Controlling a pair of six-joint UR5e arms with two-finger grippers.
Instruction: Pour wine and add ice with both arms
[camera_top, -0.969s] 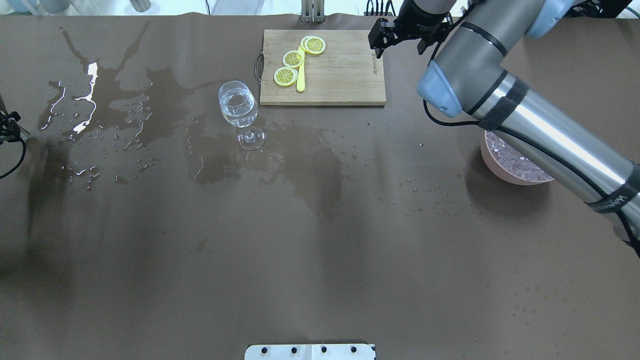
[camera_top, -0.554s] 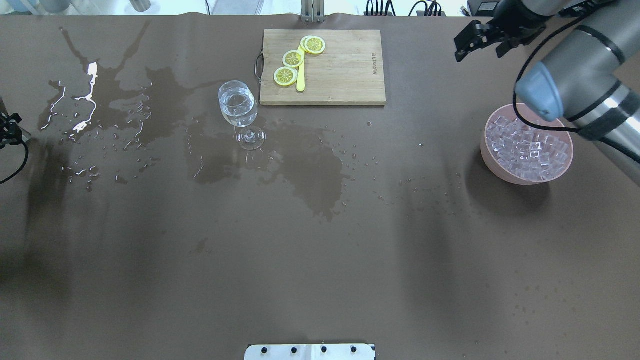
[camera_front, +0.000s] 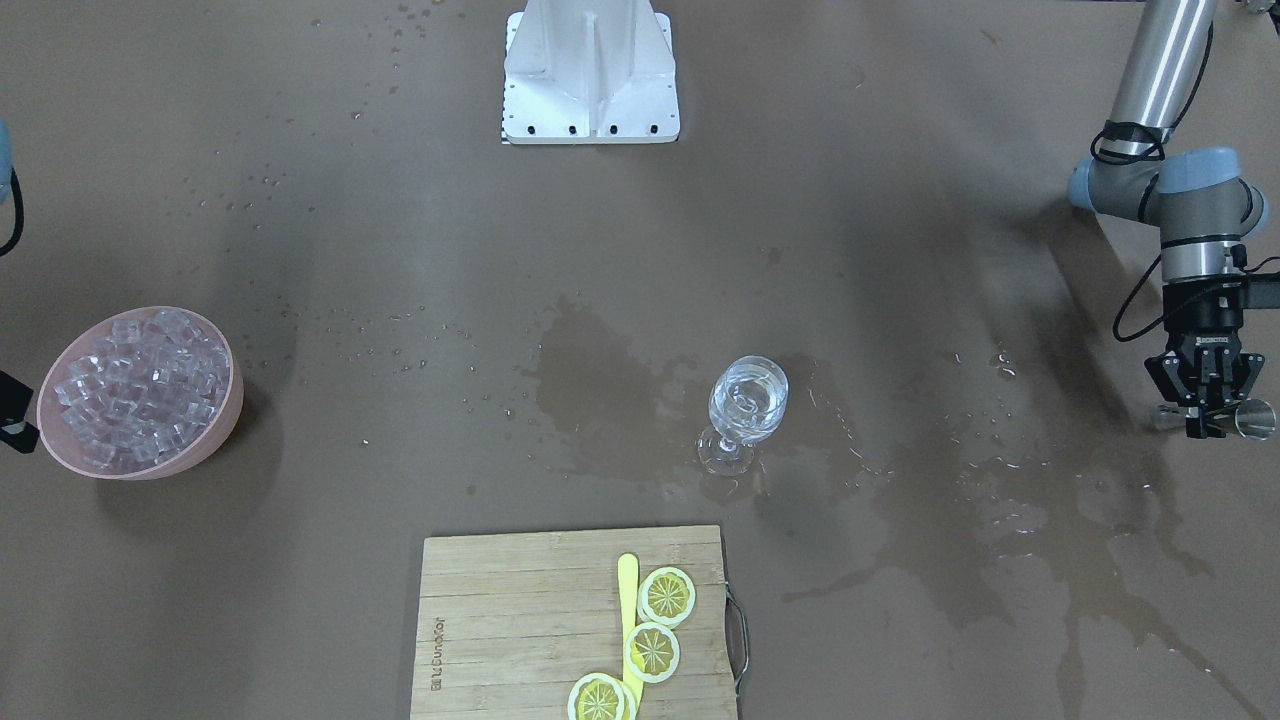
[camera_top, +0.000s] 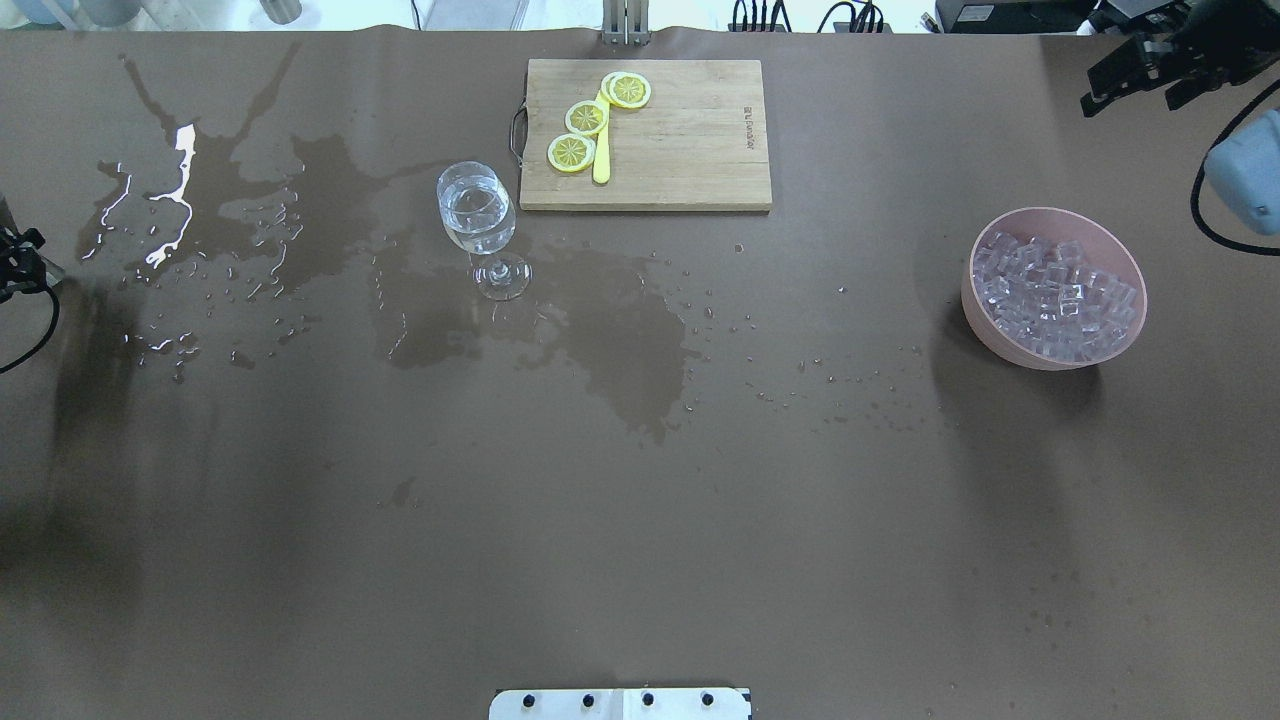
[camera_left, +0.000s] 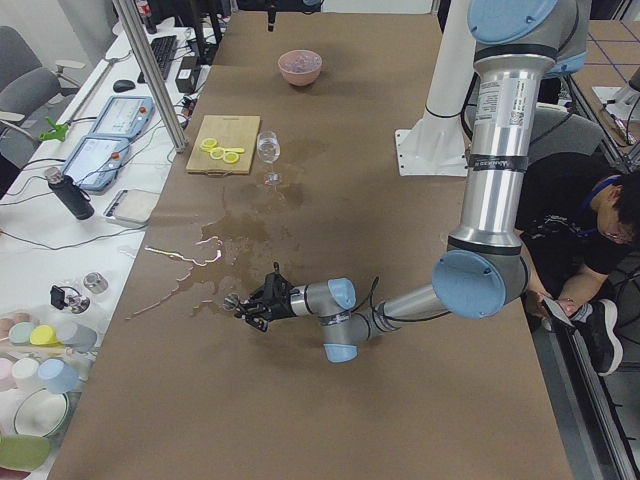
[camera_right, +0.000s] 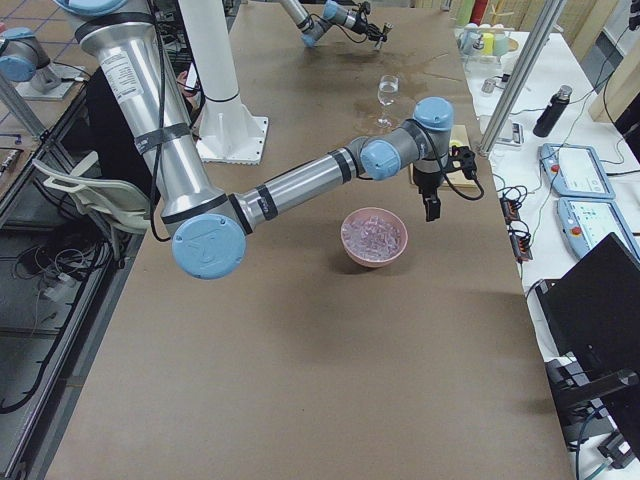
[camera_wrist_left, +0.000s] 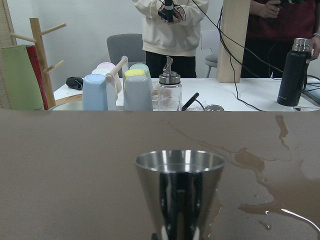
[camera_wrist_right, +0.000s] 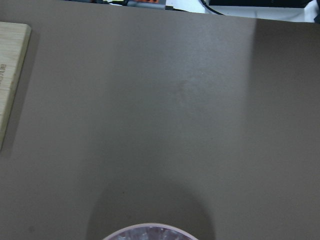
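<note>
A wine glass (camera_top: 478, 215) (camera_front: 748, 400) stands upright left of the cutting board, with clear wine in its bowl. A pink bowl (camera_top: 968, 300) (camera_front: 232, 400) full of ice (camera_top: 1055, 295) sits at the right. My right gripper (camera_top: 1128, 103) hangs open and empty beyond the bowl, near the far right corner; its wrist view catches only the bowl's rim (camera_wrist_right: 145, 231). My left gripper (camera_front: 1210, 428) lies low at the table's left end, shut on an upright steel jigger (camera_front: 1255, 418) (camera_wrist_left: 180, 190).
A wooden cutting board (camera_top: 690, 150) holds four lemon slices (camera_top: 585, 118) and a yellow knife. Wet spill patches (camera_top: 600, 320) spread from the glass to the left end. The white mounting base (camera_top: 620, 703) is at the near edge. People stand beyond the left end (camera_wrist_left: 167, 25).
My right arm has swung right, from the cutting board's right corner to the far right corner, uncovering the ice bowl. The glass and left gripper have not moved.
</note>
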